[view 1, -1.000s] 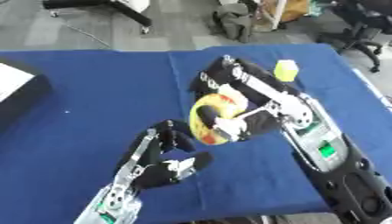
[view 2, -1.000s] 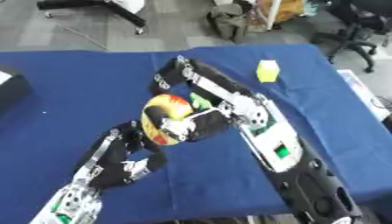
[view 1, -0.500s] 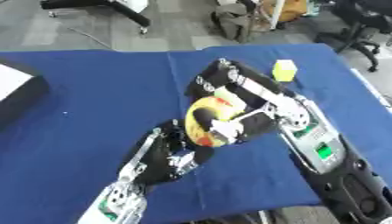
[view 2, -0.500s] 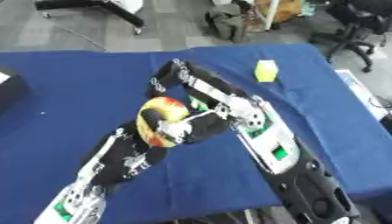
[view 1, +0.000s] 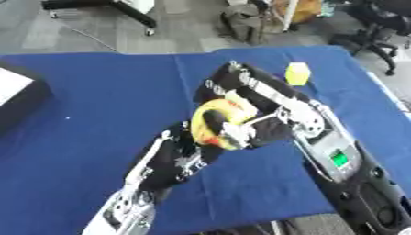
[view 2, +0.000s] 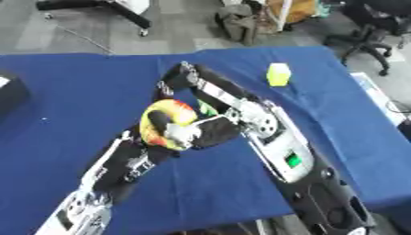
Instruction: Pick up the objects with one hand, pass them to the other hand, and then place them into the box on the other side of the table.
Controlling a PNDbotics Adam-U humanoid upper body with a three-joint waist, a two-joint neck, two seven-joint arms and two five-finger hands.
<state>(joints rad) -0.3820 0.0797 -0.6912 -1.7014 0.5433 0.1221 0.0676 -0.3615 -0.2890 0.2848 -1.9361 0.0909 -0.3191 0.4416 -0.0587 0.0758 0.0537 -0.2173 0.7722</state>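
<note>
The right hand (view 1: 257,131) has its fingers curled round a yellow ring-shaped toy (view 1: 218,123), held above the blue counter (view 1: 104,92). What's changed: the left hand (view 1: 186,153) has come up from lower down and now sits right under the toy, touching it, though I can't tell how its fingers are set. Looks like the handover is starting. The box (view 1: 20,94) waits at the far left edge, and a small yellow block (view 1: 298,73) sits well apart.

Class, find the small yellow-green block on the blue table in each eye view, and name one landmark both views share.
Left eye view: the yellow-green block sits upper right, near the table's far edge.
Right eye view: the block lies upper right, nearer the picture's middle.
Shared landmark: the yellow round object held between the two hands at centre.
</note>
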